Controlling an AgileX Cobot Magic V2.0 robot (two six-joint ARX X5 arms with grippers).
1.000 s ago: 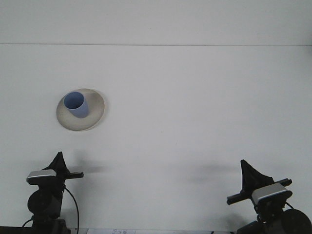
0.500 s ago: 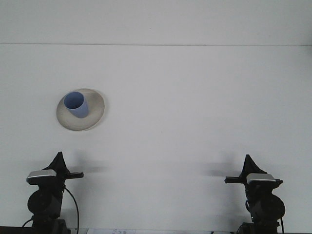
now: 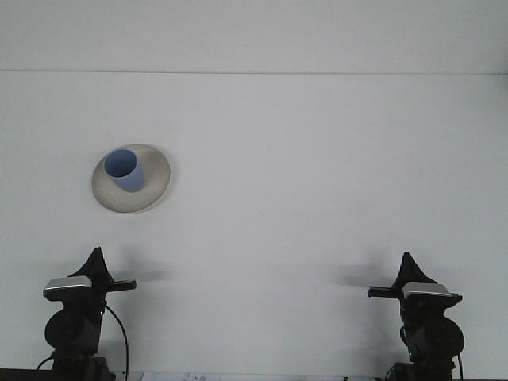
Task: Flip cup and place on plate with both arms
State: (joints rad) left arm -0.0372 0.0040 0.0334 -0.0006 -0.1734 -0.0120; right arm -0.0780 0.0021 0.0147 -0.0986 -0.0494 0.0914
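A blue cup (image 3: 125,170) stands upright with its mouth up on a round cream plate (image 3: 152,190) at the left of the white table. My left gripper (image 3: 97,259) rests low at the front left, well below the plate. At the front right my right gripper (image 3: 409,263) sits at about the same height, far from the cup. Both point away from the camera as dark wedges. Neither one holds anything that I can see.
The white table (image 3: 317,182) stretches back to a far edge (image 3: 254,73) against a white wall. Each arm carries a wrist camera, the left arm camera (image 3: 67,285) and the right arm camera (image 3: 430,291), just above the bottom edge of the view.
My right arm swung from a tilted pose near the right edge to an upright one slightly further left, then nearly settled. Cup, plate and left arm stayed still.
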